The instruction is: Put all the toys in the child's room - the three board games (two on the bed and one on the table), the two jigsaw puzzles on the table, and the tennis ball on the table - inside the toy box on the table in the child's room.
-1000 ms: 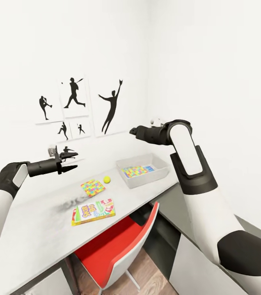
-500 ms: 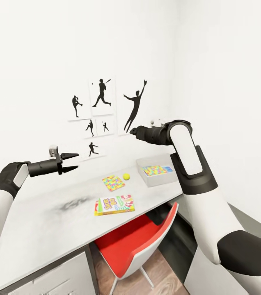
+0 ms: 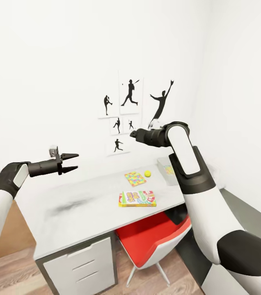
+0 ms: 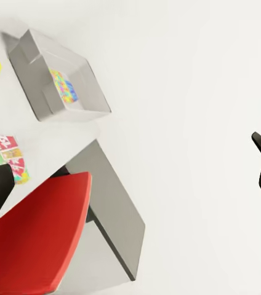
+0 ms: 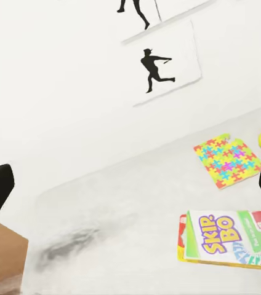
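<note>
The toy box (image 3: pixel 165 166) is seen right of centre in the head view, partly hidden by the right arm, with a puzzle (image 4: pixel 63 86) inside. Left of it on the worktop (image 3: pixel 81 205) lie the ball (image 3: pixel 147 173), a second puzzle (image 3: pixel 135 178) and the SKIP-BO box (image 3: pixel 137 198). The left end effector (image 3: pixel 69 162), mid-left, is held apart and empty. The right end effector (image 3: pixel 133 133) is seen at centre; it is open and empty.
</note>
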You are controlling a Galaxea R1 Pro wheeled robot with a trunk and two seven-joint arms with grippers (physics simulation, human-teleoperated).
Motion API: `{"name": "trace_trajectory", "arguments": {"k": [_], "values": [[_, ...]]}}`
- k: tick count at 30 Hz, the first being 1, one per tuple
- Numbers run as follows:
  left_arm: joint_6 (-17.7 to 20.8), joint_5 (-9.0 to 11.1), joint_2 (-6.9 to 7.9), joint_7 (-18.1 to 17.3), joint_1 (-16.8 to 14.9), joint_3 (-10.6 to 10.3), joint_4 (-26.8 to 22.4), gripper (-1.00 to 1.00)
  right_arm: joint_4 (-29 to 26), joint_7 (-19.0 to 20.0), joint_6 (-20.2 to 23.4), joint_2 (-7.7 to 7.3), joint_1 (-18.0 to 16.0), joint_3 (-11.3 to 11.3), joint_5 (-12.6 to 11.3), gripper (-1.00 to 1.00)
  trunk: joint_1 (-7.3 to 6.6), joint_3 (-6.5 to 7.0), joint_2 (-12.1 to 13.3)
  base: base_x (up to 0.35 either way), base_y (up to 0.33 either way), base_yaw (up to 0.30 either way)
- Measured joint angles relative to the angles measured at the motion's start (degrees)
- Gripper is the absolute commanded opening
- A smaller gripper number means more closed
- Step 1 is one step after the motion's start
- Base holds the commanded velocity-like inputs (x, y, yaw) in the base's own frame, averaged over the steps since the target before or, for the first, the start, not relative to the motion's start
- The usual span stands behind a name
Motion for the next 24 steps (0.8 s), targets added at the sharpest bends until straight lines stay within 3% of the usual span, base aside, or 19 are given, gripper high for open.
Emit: {"name": "trace_trajectory", "arguments": {"k": [14,19,24], "values": [[-0.01,-0.09,0.18,0.02,0.10,0.05,0.26,1.00,1.12,-0.17,-0.03,0.02,0.01,0.02,0.01,1.00,-0.01,-0.34,0.02,-0.182,0.228,0.279],[-0.37,-0.21,2.78,0.11,1.34,0.02,0.41,1.00,2.28,-0.60,0.15,0.04,-0.02,-0.11,0.03,1.00,-0.02,-0.56,0.03,-0.034,0.053,0.264],[-0.68,-1.30,6.77,0.74,3.29,-0.07,0.43,1.00,3.05,-2.15,0.45,0.02,-0.07,-0.18,-0.04,1.00,-0.02,-0.80,0.03,-0.007,0.011,0.261]]}}
